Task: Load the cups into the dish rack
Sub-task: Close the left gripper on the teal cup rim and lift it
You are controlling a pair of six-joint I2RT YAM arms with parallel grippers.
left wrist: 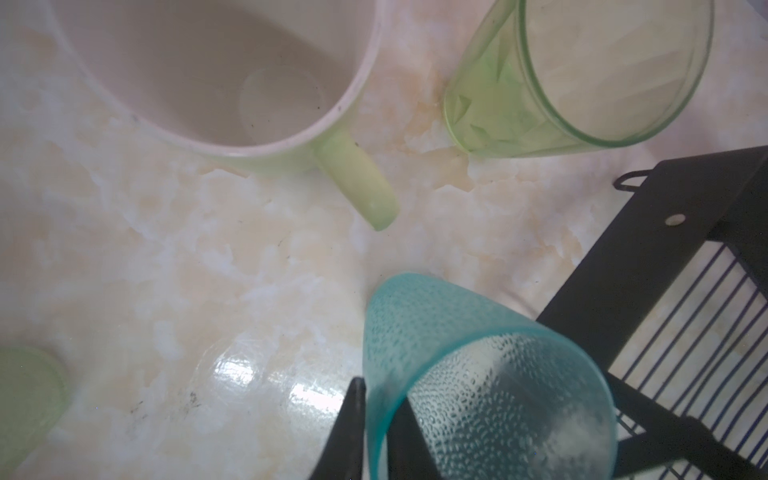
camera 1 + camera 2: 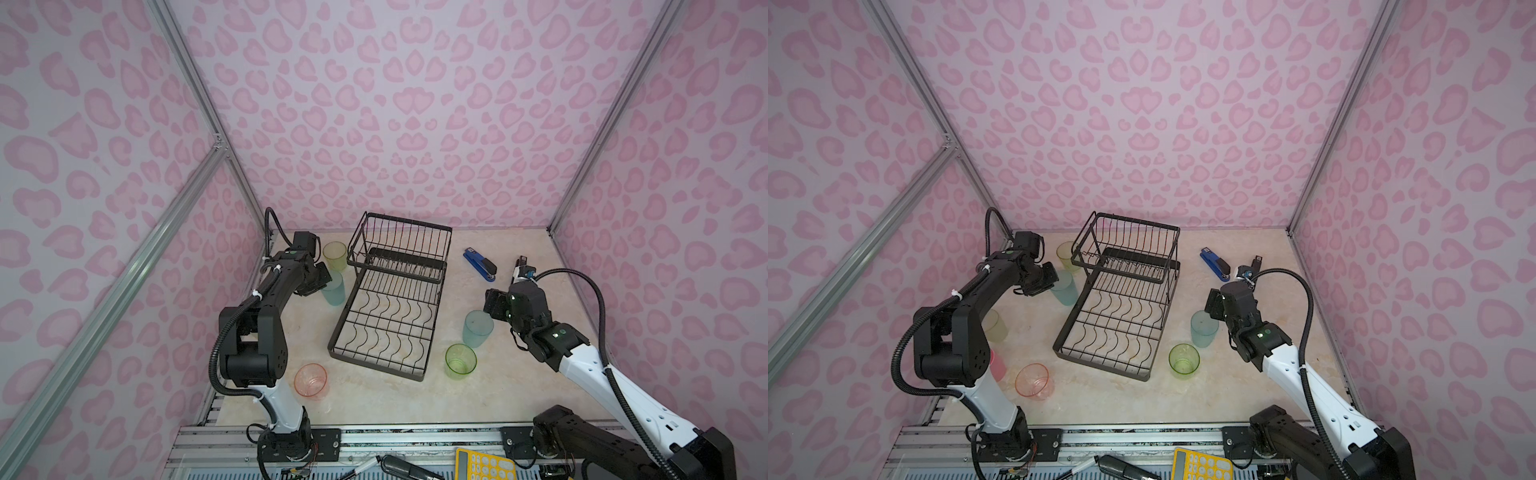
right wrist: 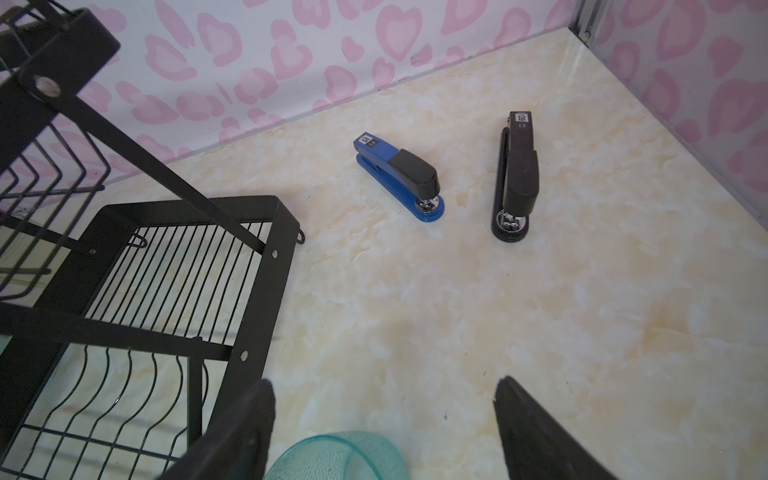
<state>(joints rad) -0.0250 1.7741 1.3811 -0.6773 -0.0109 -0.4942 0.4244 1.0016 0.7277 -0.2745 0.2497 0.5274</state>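
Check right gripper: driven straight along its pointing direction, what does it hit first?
Most likely the blue-green cup: its rim sits low inside the open right gripper. If the gripper passes over it, bare table comes next, short of the blue stapler. Depth is unclear.

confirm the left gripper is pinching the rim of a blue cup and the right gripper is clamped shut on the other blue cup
No. The right gripper is open, its jaws wide apart by the other blue cup, as the right wrist view shows. The left gripper does pinch the rim of a blue cup.
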